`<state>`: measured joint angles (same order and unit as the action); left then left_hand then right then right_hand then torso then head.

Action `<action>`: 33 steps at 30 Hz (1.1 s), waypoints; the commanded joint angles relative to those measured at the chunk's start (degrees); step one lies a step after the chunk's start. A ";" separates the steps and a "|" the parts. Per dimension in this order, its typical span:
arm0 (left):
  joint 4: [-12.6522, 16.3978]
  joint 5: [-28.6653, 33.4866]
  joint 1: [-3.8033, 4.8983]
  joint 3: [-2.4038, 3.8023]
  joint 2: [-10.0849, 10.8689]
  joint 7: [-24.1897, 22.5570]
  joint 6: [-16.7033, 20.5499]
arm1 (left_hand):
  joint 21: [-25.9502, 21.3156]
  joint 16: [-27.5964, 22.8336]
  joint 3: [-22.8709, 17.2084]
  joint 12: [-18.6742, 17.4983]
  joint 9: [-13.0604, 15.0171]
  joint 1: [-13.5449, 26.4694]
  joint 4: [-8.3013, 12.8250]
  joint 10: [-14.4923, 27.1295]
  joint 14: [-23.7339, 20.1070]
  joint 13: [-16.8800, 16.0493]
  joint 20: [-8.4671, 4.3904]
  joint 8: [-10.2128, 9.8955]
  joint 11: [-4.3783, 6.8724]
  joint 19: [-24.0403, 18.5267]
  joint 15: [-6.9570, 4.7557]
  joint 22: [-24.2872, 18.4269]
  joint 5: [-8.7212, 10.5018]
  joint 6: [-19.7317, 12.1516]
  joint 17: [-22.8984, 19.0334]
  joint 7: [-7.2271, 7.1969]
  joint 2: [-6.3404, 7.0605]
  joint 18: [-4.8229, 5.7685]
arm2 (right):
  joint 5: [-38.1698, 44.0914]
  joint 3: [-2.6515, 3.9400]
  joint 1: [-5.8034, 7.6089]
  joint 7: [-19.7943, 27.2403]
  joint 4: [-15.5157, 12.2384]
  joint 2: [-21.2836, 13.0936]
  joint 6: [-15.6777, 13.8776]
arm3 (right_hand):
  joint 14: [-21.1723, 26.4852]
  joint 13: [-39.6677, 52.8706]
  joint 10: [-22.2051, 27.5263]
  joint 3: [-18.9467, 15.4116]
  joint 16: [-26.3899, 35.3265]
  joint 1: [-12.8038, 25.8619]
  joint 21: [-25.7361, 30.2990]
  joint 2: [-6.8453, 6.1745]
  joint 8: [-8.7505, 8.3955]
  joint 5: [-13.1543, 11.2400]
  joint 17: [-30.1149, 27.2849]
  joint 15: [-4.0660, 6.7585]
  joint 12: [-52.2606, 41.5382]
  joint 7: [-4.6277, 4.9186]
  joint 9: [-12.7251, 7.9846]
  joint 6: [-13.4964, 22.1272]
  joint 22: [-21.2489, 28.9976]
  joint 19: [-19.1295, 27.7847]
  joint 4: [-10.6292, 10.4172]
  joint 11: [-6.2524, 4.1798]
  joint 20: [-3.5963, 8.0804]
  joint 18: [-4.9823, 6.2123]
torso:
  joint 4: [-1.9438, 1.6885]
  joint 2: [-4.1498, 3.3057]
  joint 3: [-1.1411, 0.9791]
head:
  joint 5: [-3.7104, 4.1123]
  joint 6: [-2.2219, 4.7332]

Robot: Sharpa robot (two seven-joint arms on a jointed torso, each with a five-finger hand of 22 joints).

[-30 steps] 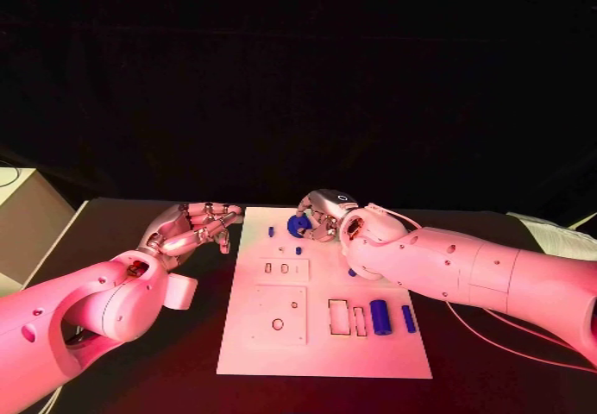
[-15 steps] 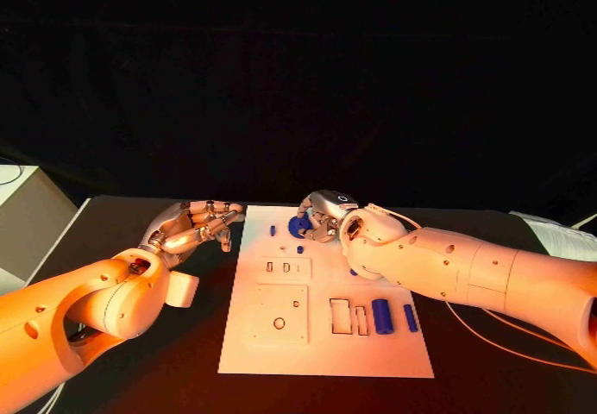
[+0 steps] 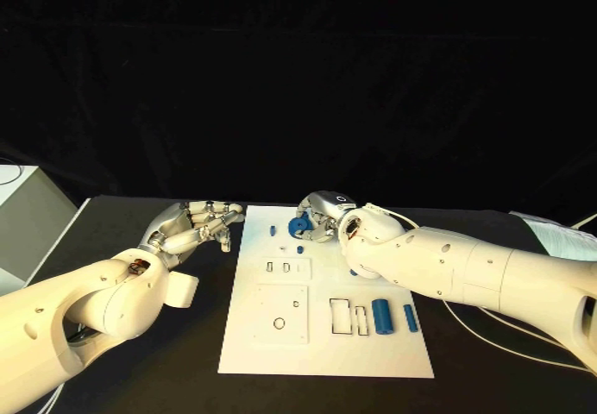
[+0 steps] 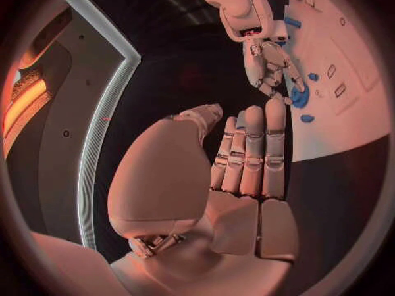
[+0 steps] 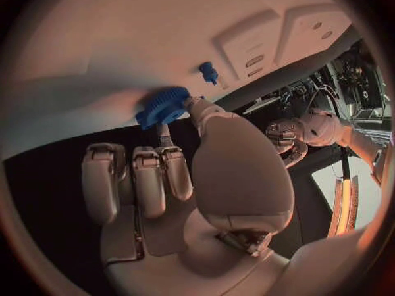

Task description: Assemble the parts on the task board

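Only right wrist view: gear (image 5: 163, 106) teeth.

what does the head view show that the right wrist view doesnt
Head view alone: the two blue cylinders lying near the task board's front end, and the slots beside them.

Right wrist view alone: the teeth of the blue gear pinched by the right hand.

Both: the gear, the board, and the left hand, holding nothing.

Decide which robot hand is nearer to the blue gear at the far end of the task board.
Right. The right robot hand pinches the blue gear; the left robot hand hovers off the task board, beyond its left edge.
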<state>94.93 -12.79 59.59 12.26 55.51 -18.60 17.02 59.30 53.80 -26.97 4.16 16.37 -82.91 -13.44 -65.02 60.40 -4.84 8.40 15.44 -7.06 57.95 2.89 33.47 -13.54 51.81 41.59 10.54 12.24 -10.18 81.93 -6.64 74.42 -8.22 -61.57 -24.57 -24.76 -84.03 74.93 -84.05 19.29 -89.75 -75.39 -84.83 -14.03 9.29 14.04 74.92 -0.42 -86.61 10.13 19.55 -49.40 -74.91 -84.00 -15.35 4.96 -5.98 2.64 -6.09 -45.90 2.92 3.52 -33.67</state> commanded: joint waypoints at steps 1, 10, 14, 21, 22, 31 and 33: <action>0.09 0.17 0.03 0.04 -0.07 -0.27 -0.89 | 0.20 0.40 -0.27 -0.02 0.08 0.45 0.04 0.30 -0.32 -0.04 -0.07 -0.13 -0.07 -0.35 0.08 0.07 0.19 -0.43 -0.06 -0.03 -0.06 -0.38 | -0.49 -0.18 -0.28 0.62 0.13 -0.21 2.90 | -5.97 11.08 -1.49 -4.98 -0.25 1.06 -0.24 0.85 -0.27 0.11 15.08 -0.52 0.25 0.02 -0.33 0.30 -9.06 -3.71 -1.18 0.39 -0.47 -1.09 | 0.06 0.03 0.03 | -0.06 -0.06; 0.09 0.17 0.03 0.04 0.02 -0.25 -0.83 | 0.40 0.45 -0.29 0.02 0.23 0.52 0.08 0.36 -0.37 -0.07 -0.05 -0.11 -0.08 -0.53 0.10 0.15 0.20 -0.48 -0.12 -0.01 -0.02 -0.39 | -1.13 -0.22 -0.29 0.88 -0.84 -1.33 3.46 | -5.97 12.27 -2.82 -9.69 -0.25 3.39 -0.99 3.99 0.52 0.79 15.08 -0.37 -0.83 -0.31 -0.65 -1.24 -10.02 -4.04 -1.35 0.17 -0.48 -1.31 | 0.05 0.01 -0.03 | -0.11 -0.09; 0.08 0.17 0.03 0.04 0.05 -0.25 -0.80 | 0.40 0.45 -0.29 0.02 0.23 0.52 0.08 0.36 -0.37 -0.07 -0.05 -0.11 -0.08 -0.53 0.10 0.15 0.20 -0.48 -0.12 -0.01 -0.02 -0.39 | -1.18 -0.24 -0.33 0.89 -1.42 -1.96 3.46 | -5.97 12.52 -3.11 -9.60 -0.25 3.46 -1.13 4.39 0.84 0.89 15.08 -0.26 -1.07 -0.46 -0.63 -1.80 -10.19 -4.11 -1.29 0.04 -0.40 -1.35 | 0.07 -0.01 -0.04 | -0.18 -0.12; 0.05 0.17 0.02 0.04 0.10 -0.25 -0.76 | 0.44 0.47 -0.29 0.02 0.26 0.55 0.09 0.41 -0.38 -0.07 -0.04 -0.13 -0.10 -0.61 0.11 0.13 0.20 -0.54 -0.14 0.02 0.02 -0.40 | -1.13 -0.25 -0.44 0.82 -2.68 -3.31 2.39 | -5.97 12.70 -3.33 -9.25 -0.25 3.51 -1.15 4.95 1.31 1.38 15.08 -0.05 -1.24 -0.75 -0.60 -2.57 -10.22 -4.12 -1.24 -0.22 -0.24 -1.35 | 0.07 -0.01 -0.04 | -0.17 -0.06; 0.05 0.17 0.02 0.04 0.10 -0.25 -0.76 | 0.44 0.47 -0.29 0.02 0.26 0.55 0.09 0.41 -0.38 -0.07 -0.04 -0.13 -0.10 -0.61 0.11 0.13 0.20 -0.54 -0.14 0.02 0.02 -0.40 | -1.09 -0.25 -0.45 0.82 -2.94 -3.56 1.86 | -5.97 12.71 -3.33 -9.20 -0.25 3.52 -1.14 4.99 1.35 1.48 15.08 -0.03 -1.24 -0.78 -0.60 -2.64 -10.20 -4.12 -1.24 -0.24 -0.22 -1.35 | 0.07 -0.01 -0.05 | -0.15 -0.04; -0.16 0.17 0.01 0.04 0.18 -0.28 -0.80 | 0.44 0.47 -0.29 0.02 0.26 0.55 0.09 0.41 -0.38 -0.07 -0.04 -0.13 -0.10 -0.61 0.11 0.13 0.20 -0.54 -0.14 0.02 0.02 -0.40 | -1.35 -0.16 -0.54 2.53 -7.65 -8.12 -4.91 | -5.97 12.77 -3.41 -8.77 -0.25 3.22 -1.25 5.00 1.52 2.78 15.08 0.14 -1.29 -0.92 -0.71 -2.84 -10.36 -4.17 -1.06 -0.40 -0.05 -1.39 | 0.21 0.09 -0.12 | -0.07 0.39; -0.30 0.17 0.01 0.04 0.24 -0.29 -0.80 | 0.44 0.47 -0.29 0.02 0.26 0.55 0.09 0.41 -0.38 -0.07 -0.04 -0.13 -0.10 -0.61 0.11 0.13 0.20 -0.54 -0.14 0.02 0.02 -0.40 | -2.78 -0.05 -0.51 3.95 -9.07 -9.85 -6.11 | -5.97 12.72 -3.36 -8.59 -0.25 2.75 -1.27 4.70 1.51 2.95 15.08 0.17 -1.24 -0.92 -0.79 -2.78 -10.38 -4.18 -0.86 -0.42 0.00 -1.39 | 0.28 0.08 -0.13 | -0.08 0.59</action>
<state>94.63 -12.79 59.58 12.26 55.77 -18.55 17.02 59.53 54.09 -26.97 4.16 16.58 -82.92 -13.44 -65.02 60.40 -4.84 8.19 15.44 -7.06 57.74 2.89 33.56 -13.54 51.81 41.53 10.54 12.24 -10.18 80.40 -6.75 73.87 -6.88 -70.08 -33.94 -27.04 -84.03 74.91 -83.93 10.55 -89.75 -72.13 -85.75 -9.41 10.65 16.76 74.92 -0.41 -87.66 9.41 18.78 -52.02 -74.95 -84.00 -16.10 4.82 -5.97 1.70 -5.95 -45.86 2.82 3.43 -33.31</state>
